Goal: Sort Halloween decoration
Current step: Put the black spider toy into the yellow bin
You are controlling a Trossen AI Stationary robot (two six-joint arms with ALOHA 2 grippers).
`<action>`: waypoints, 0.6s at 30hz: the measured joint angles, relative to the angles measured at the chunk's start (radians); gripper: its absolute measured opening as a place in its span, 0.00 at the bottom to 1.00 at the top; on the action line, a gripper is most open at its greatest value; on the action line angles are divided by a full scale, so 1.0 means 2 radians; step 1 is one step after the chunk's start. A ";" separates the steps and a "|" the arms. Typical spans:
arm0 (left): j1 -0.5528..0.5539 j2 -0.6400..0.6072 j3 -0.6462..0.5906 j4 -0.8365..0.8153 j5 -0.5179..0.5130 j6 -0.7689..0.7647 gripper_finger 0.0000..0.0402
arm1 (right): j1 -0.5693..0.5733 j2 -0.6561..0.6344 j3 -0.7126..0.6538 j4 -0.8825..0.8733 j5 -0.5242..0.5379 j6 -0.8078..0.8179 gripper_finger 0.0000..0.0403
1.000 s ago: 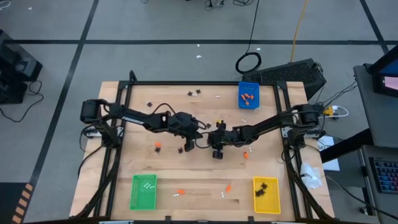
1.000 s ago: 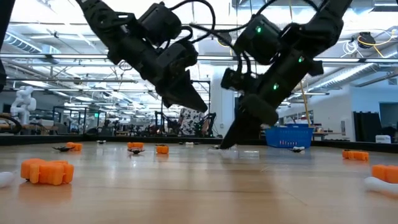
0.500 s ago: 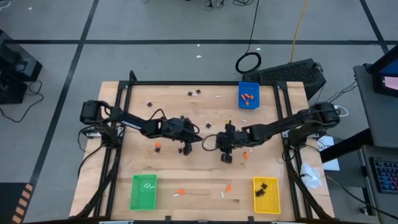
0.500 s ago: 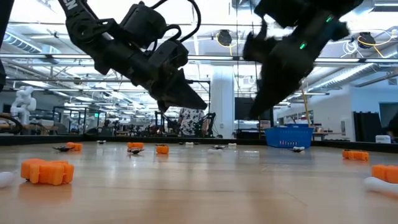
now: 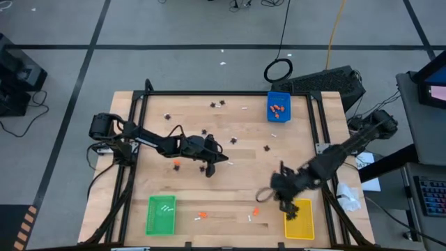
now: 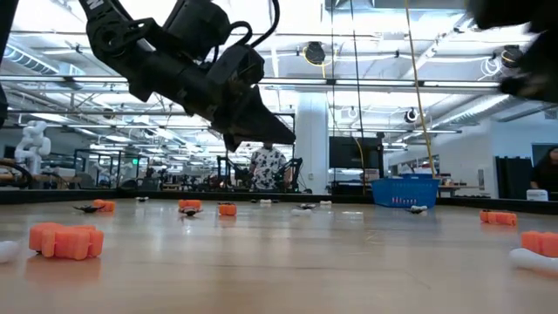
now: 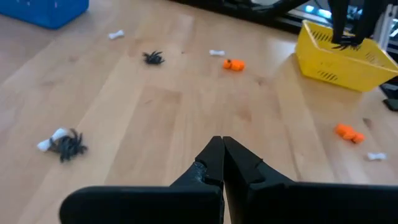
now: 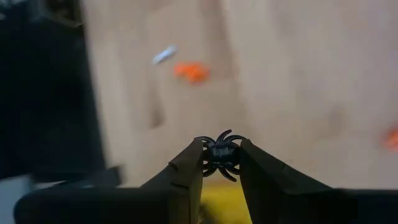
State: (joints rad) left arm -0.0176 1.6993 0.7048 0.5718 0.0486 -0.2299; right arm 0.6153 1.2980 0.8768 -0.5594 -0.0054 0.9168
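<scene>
Halloween decoration pieces lie scattered over the desk point(image 5: 230, 181), and one black spider point(image 8: 220, 153) is pinched between the fingers of the right end effector point(image 8: 220, 163). A second ago that end effector worked at mid-desk beside the left one; it has since swung to the near right corner and now hangs at the rim of the yellow tray point(image 5: 298, 218), so this spider looks about ready to be dropped among the spiders already there. The left end effector point(image 7: 222, 155) is clenched on nothing and hovers over the middle of the desk, close to a spider lying against a white bone point(image 7: 64, 143). There are three trays: the yellow one, a green tray point(image 5: 161, 214) holding white bones, and a blue tray point(image 5: 279, 107) holding orange lumps. Loose on the wood I can count roughly eight spiders, about four orange lumps and a few bones; several specks are too small to call.
</scene>
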 joint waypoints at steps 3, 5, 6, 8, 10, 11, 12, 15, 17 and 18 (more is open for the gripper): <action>-0.003 0.000 0.000 0.007 -0.001 0.000 0.00 | 0.062 -0.006 0.000 0.006 -0.001 0.091 0.21; -0.005 0.000 0.000 0.011 -0.001 0.000 0.00 | 0.099 -0.005 0.000 0.003 0.001 0.152 0.21; -0.005 0.000 0.000 0.011 -0.002 0.000 0.00 | 0.116 -0.002 0.000 0.003 0.003 0.178 0.21; -0.005 0.000 0.000 0.011 -0.002 0.000 0.00 | 0.143 0.009 0.000 -0.005 0.014 0.225 0.21; -0.005 0.000 0.000 0.012 -0.003 0.000 0.00 | 0.161 0.024 0.000 -0.018 0.016 0.258 0.21; -0.005 0.000 0.000 0.012 -0.003 0.000 0.00 | 0.167 0.032 0.000 -0.025 0.015 0.267 0.21; -0.005 0.000 0.000 0.012 -0.003 0.000 0.00 | 0.171 0.041 0.000 -0.034 0.015 0.271 0.21; -0.005 0.000 0.000 0.012 -0.003 0.000 0.00 | 0.177 0.069 0.000 -0.060 0.015 0.272 0.21; -0.005 0.000 0.000 0.013 -0.003 0.000 0.00 | 0.176 0.086 0.000 -0.074 0.015 0.271 0.21; -0.005 0.000 0.000 0.013 -0.003 0.000 0.00 | 0.174 0.095 0.000 -0.076 0.014 0.270 0.21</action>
State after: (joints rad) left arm -0.0284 1.6993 0.7048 0.5972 0.0433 -0.2303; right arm 0.9634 1.4870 0.8768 -0.7118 0.0226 1.4562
